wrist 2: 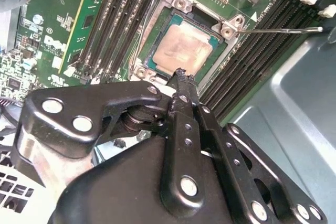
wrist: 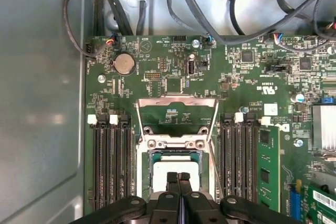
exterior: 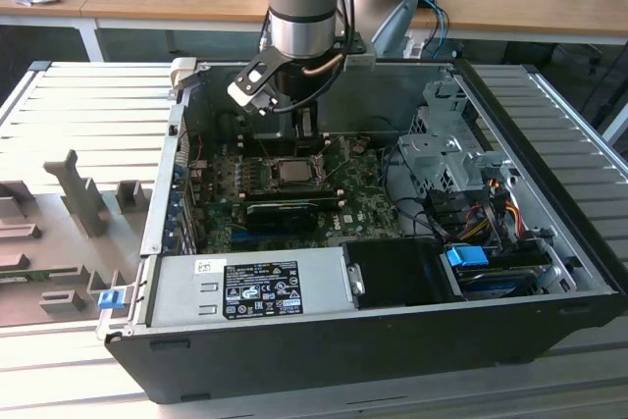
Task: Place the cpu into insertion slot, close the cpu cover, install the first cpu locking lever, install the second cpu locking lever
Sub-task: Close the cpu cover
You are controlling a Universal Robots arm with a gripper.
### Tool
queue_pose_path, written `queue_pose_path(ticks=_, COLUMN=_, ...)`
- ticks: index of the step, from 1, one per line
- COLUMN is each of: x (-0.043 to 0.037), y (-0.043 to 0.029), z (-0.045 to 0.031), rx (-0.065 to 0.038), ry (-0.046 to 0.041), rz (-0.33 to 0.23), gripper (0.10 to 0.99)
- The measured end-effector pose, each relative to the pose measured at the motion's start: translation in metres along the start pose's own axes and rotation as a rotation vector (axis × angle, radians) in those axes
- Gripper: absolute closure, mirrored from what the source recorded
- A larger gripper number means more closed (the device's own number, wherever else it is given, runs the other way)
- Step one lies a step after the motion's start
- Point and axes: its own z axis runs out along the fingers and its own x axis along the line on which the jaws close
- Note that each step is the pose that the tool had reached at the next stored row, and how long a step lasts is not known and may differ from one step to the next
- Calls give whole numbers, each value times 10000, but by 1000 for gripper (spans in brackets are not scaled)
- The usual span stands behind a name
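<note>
- Silver-grey metal lid with a green rim: the cpu (wrist 2: 184,51) lies flat inside the insertion slot (wrist 2: 205,23), so the placing step looks done.
- My gripper (wrist 2: 181,74) is clenched, with the fingers pressed together and nothing between them. The tips sit at one edge of the cpu; I cannot tell whether they touch it or hang just above.
- The cpu cover (wrist: 176,100) stands swung open beyond the insertion slot, on the side away from my fingertips. The motherboard (wrist: 157,56) shows through its cut-out. It is not yet closed.
- One locking lever (wrist 2: 278,30) sticks out sideways from a corner of the insertion slot, unlatched, above the memory slots (wrist: 113,166).
- Handling, judged: the cpu is light, stiff and thin, and its smooth lid is probably slippery. The contacts beneath it are fragile. Hold it by two opposite edges and never slide it across the slot.
- Handling, judged: the cover is thin hinged sheet metal and light, so push on its free edge. The lever is springy wire and wants firm force at its bent end.
- Count: one cpu, one insertion slot, one cpu cover.
- Levers: one is plain in the second wrist view. A thin wire beside the slot in the first wrist view may be the second; I am unsure.
- Memory slots: two banks, one on each side of the insertion slot.
</note>
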Motion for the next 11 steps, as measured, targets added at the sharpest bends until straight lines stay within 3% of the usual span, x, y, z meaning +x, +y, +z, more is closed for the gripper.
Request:
queue_pose_path(ticks=2, x=2, y=3, z=-54, rx=-1, ry=2, rz=1, gripper=980)
queue_pose_path(ticks=6, x=2, y=49, z=-61, rx=1, ry=-1, rz=0, gripper=980)
queue_pose_path(ticks=11, x=4, y=54, z=-115, rx=1, ry=-2, rz=0, gripper=980)
